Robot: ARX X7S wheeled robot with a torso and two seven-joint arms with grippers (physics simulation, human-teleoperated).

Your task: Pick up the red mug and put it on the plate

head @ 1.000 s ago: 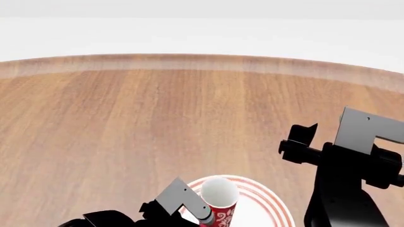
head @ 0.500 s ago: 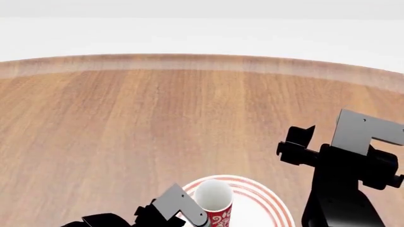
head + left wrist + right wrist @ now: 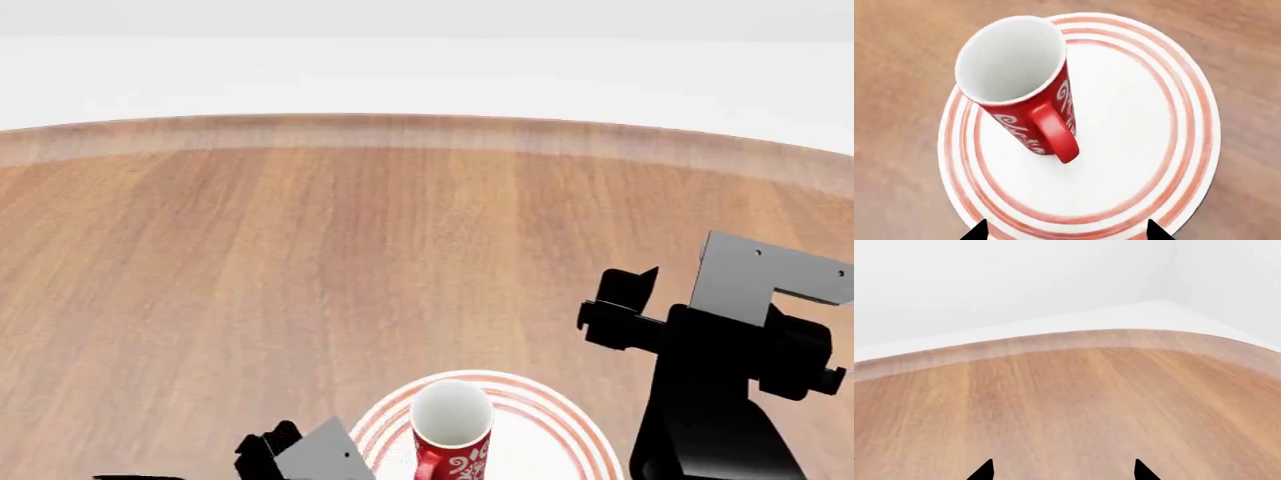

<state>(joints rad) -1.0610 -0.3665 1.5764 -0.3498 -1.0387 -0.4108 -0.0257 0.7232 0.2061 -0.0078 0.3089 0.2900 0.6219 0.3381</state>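
The red mug [image 3: 450, 437] stands upright on the plate [image 3: 567, 430] at the bottom centre of the head view, free of any grasp. In the left wrist view the mug [image 3: 1021, 85] sits toward the upper left of the plate [image 3: 1147, 130], its base inside the ringed rim and its handle pointing to the frame's lower edge.

The left gripper [image 3: 1066, 231] shows only two dark fingertips at the bottom of its own frame, spread wide and well clear of the mug. The step in hand looks like the retreat: it should draw straight away, since a sideways sweep could catch the handle.

The right gripper [image 3: 1062, 471] hangs over bare table [image 3: 1074, 400], tips spread, holding nothing.

The plate's near edge is cut off by the frame in the head view, and the mug's foot is hidden there.
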